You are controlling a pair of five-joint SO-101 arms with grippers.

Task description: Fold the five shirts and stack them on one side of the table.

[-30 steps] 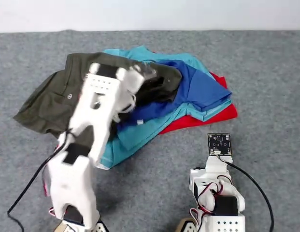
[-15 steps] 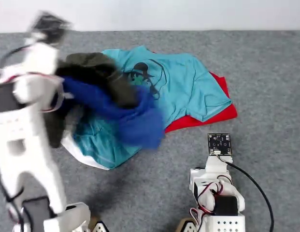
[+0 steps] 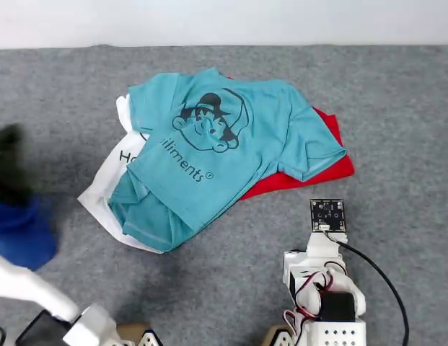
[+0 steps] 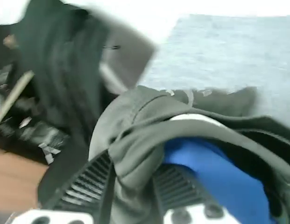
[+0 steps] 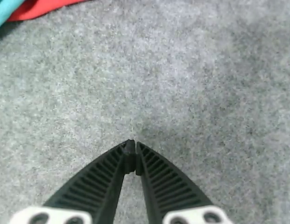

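While the left claw (image 4: pixel 135 158) is clamped tight, we can see what it's got: a bunched-up olive shirt (image 4: pixel 149 116) draped over the ribbed fingers (image 4: pixel 84 191), with a blue shirt (image 4: pixel 215 172) wadded in right alongside it. So that's two shirts in one grab. From overhead, that bundle is way out at the far left edge of the grey table (image 3: pixel 397 108), well apart from the rest of the laundry, and the left arm (image 3: pixel 29 288) comes up from the near left corner.

Over on the other side, the right claw (image 5: pixel 132 149) has its tips pressed together with nothing between them, and it points down at bare table. The right arm (image 3: pixel 324 295) is tucked in at the near edge, close to the pile.

As for the pile itself, the teal shirt (image 3: pixel 224 151) lies on top, spread loose with its cartoon print facing up. A red shirt (image 3: pixel 332 169) sticks out from under its right side, and a white shirt (image 3: pixel 101 194) pokes out on the left.
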